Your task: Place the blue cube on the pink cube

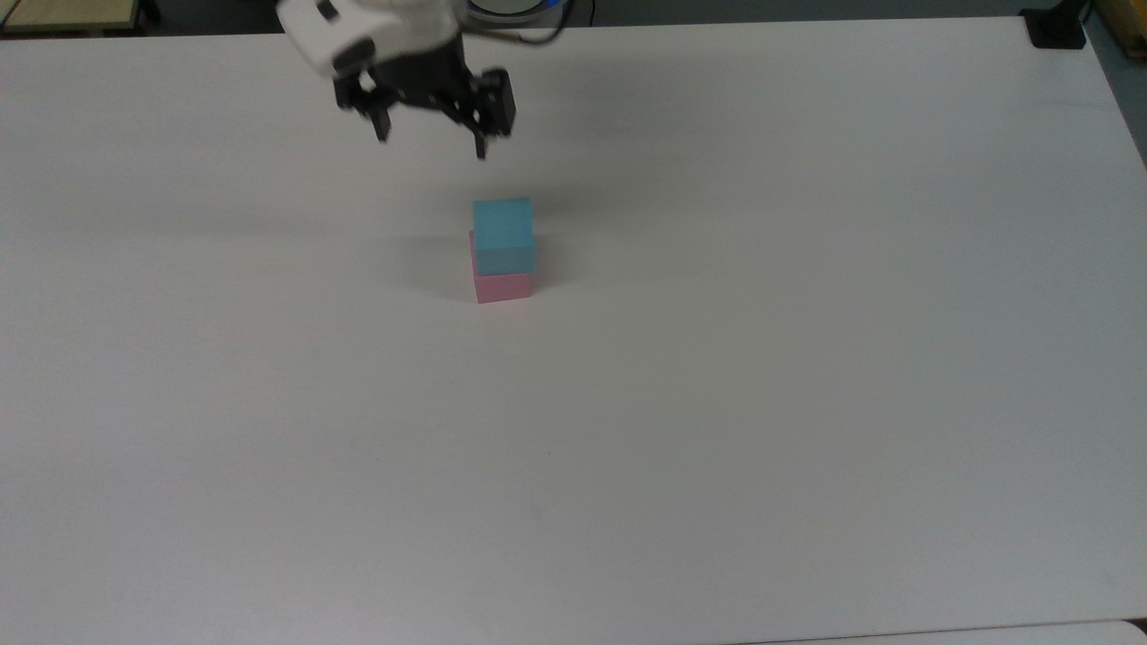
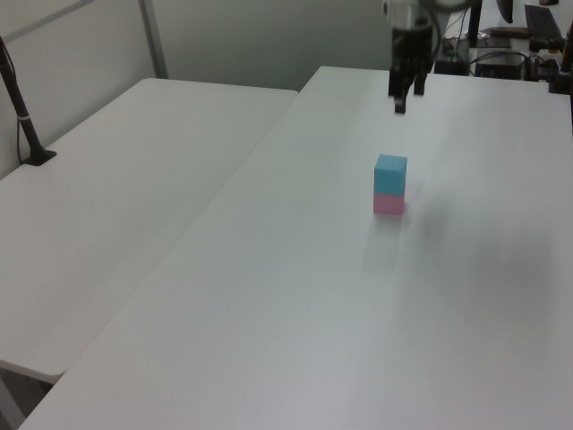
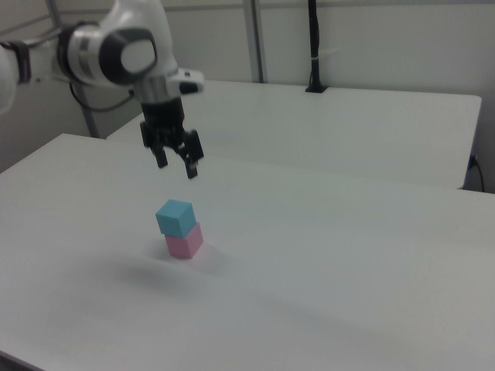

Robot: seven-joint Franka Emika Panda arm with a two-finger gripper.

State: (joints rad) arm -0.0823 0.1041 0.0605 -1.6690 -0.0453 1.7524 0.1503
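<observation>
Already your blue cube (image 1: 503, 235) sits on the pink cube (image 1: 503, 287), below the raised, wide-spread, empty end effector (image 1: 432, 147); nothing appears left.

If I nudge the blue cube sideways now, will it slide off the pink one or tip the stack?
The blue cube sits flat on the pink cube, faces roughly aligned, so it would probably slide, not roll. Both look matte, suggesting some grip; the pink cube might drag along. They look light, so even a gentle push may shift them.

Even, soft light — faint shadows
</observation>
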